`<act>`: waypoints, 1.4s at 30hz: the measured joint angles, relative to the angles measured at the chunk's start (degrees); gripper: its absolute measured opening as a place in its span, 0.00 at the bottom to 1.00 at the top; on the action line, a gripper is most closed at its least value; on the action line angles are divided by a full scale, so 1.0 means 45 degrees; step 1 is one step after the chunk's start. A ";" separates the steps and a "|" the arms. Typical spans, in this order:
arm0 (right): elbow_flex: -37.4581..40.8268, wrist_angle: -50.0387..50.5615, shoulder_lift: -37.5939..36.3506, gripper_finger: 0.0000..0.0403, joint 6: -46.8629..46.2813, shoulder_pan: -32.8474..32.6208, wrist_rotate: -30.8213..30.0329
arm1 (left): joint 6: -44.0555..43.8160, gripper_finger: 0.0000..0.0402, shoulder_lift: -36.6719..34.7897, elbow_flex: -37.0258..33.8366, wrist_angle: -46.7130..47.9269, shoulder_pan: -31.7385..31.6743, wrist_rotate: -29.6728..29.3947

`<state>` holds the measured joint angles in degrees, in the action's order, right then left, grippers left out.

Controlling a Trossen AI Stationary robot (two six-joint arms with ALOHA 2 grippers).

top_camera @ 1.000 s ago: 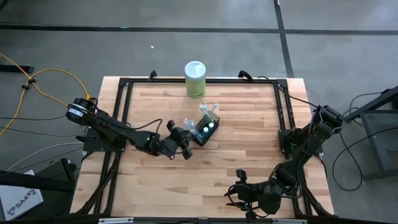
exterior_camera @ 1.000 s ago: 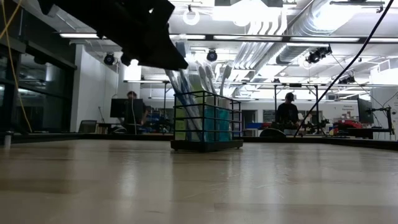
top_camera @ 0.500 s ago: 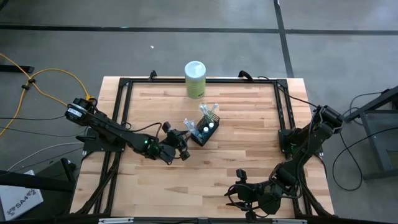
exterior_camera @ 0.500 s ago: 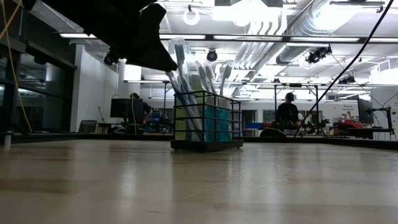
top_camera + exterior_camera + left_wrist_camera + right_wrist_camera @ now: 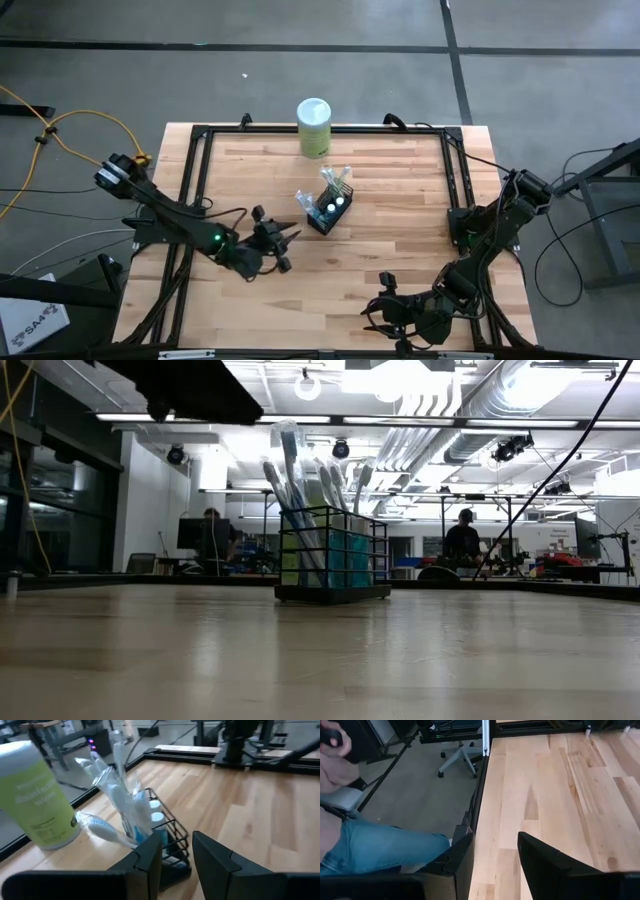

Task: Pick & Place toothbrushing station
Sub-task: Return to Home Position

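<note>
The left gripper (image 5: 283,250) hovers over the table (image 5: 400,170) left of its middle, jaws spread. Beyond them, to the far right and apart, the black wire-mesh holder (image 5: 322,222) stands upright. White-and-blue toothbrushes (image 5: 336,178) lean from its far section, and two white-capped teal tubes (image 5: 336,204) stand beside them. The right gripper (image 5: 372,318) waits at the near edge, jaws spread.

Grey concrete floor (image 5: 120,80) all round the wooden table top (image 5: 400,200), crossed by dark seam lines (image 5: 200,46). Yellow cable (image 5: 43,130) trailing over it off the table's left side. Beyond the table, an open workshop: white ducts (image 5: 435,410) and strip lights (image 5: 150,417) overhead, one person (image 5: 212,530) and another (image 5: 463,538) at far benches. On the floor off the table's edge, a white castored chair base (image 5: 462,757) and a leg in blue jeans (image 5: 380,847).
</note>
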<state>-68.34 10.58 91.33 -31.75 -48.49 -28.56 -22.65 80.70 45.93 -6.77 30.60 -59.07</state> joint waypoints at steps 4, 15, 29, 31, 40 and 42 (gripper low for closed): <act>0.0000 -0.0003 0.0000 0.36 0.0425 0.0000 -0.0135 | -0.0197 0.26 -0.0622 0.0000 0.0858 0.0068 0.0449; 0.0000 0.3022 -0.0153 0.36 -0.2435 0.0074 -0.4786 | -0.0313 0.26 -0.1340 0.0000 0.2226 -0.1336 0.0731; 0.0000 0.7266 -0.0384 0.36 -0.4542 0.2106 -0.5729 | 0.1762 0.26 -0.2870 0.0000 0.2147 -0.4073 0.3003; 0.0000 0.7265 -0.0482 0.36 -0.4109 0.2570 -0.5715 | 0.2079 0.26 -0.3243 0.0005 0.2111 -0.4330 0.3282; 0.0003 0.7123 -0.2415 0.36 -0.1641 0.3736 -0.5851 | 0.3787 0.26 -0.5181 -0.0180 0.2107 -0.5029 0.4084; 0.0017 0.7236 -0.3067 0.36 -0.1174 0.3779 -0.6104 | 0.3908 0.26 -0.5799 -0.0589 0.2123 -0.5135 0.4115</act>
<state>-68.26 43.14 77.53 -37.04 -31.48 -56.02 -5.06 54.61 43.28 2.79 7.49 -40.56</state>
